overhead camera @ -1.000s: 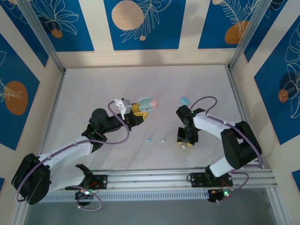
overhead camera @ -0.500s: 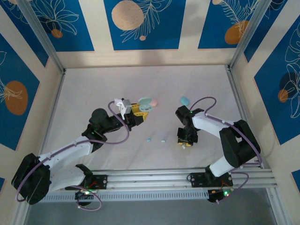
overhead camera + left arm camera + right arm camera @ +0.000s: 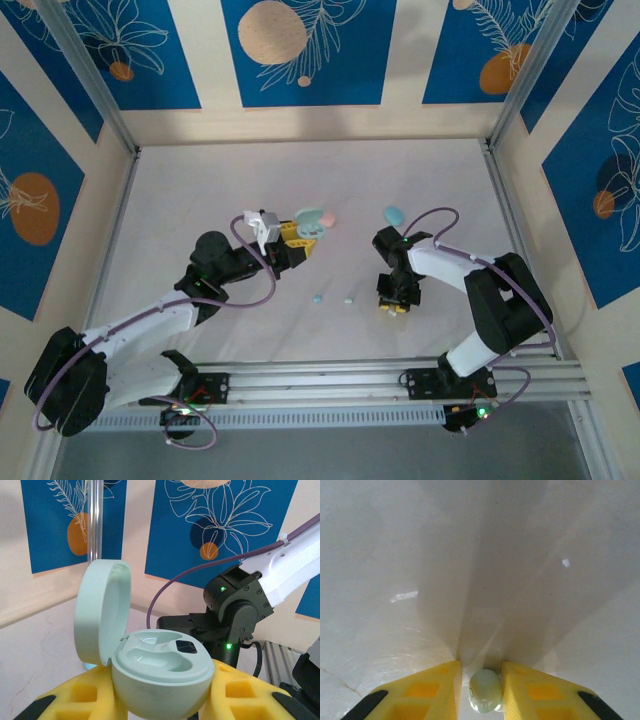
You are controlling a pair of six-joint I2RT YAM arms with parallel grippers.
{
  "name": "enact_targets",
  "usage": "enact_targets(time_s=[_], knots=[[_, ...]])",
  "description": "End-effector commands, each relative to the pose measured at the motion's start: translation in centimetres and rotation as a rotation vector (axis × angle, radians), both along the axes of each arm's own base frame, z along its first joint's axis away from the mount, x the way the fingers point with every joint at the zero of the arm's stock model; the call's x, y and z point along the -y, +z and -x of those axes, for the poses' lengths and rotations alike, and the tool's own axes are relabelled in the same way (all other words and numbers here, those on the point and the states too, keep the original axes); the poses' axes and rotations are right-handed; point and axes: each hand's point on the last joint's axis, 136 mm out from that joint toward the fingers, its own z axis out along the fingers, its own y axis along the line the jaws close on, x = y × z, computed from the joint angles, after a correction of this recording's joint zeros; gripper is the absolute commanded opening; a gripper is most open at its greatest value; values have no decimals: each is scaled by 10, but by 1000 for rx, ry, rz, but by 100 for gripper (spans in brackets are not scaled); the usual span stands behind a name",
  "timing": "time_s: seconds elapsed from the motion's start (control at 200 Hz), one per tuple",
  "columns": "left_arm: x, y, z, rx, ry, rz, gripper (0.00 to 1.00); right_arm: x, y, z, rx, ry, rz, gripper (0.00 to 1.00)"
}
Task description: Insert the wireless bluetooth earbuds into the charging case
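The left gripper (image 3: 160,706) has its yellow foam-padded fingers (image 3: 82,697) drawn narrow and clamped on the pale mint rounded plastic charging case (image 3: 160,677), which sits between them with its base gripped on both sides; the case's hinged round lid (image 3: 100,611) stands open and upright above the finger on the view's left; its moulded hollows face up, with a small dark square on the inner face. From above, the same left gripper (image 3: 298,238) carries the case (image 3: 310,218) just past its fingertips, and a pink rounded object (image 3: 329,220) lies just beyond. The right gripper (image 3: 481,664) points down at the white table (image 3: 470,555); its yellow fingers (image 3: 430,685) are narrow and closing on a tiny pale mint plastic earbud (image 3: 485,690), which lies at the very tips. In the overhead view the right gripper (image 3: 392,306) is low over the table (image 3: 200,200); a light blue earbud (image 3: 317,298) and another mint earbud (image 3: 349,299) lie loose between the two grippers, nearer the right one's fingers; a light blue oval case (image 3: 394,214) lies well beyond them.
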Motion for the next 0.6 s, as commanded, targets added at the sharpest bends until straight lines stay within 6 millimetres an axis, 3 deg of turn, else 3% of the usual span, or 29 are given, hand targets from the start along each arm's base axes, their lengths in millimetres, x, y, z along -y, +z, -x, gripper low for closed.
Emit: enact_targets(time_s=[0.0, 0.21, 0.355, 0.46, 0.595], knots=[[0, 12, 1, 25, 2, 20, 29, 1, -2, 1, -6, 18, 16, 26], [0, 14, 0, 26, 4, 22, 29, 1, 1, 0, 1, 33, 14, 20], [-2, 12, -2, 20, 25, 20, 29, -16, 19, -9, 51, 69, -77, 17], [-6, 11, -5, 22, 59, 17, 29, -48, 50, -19, 120, 107, -290, 17], [-16, 7, -8, 36, 122, -6, 29, -97, 110, -26, 180, 162, -683, 17]])
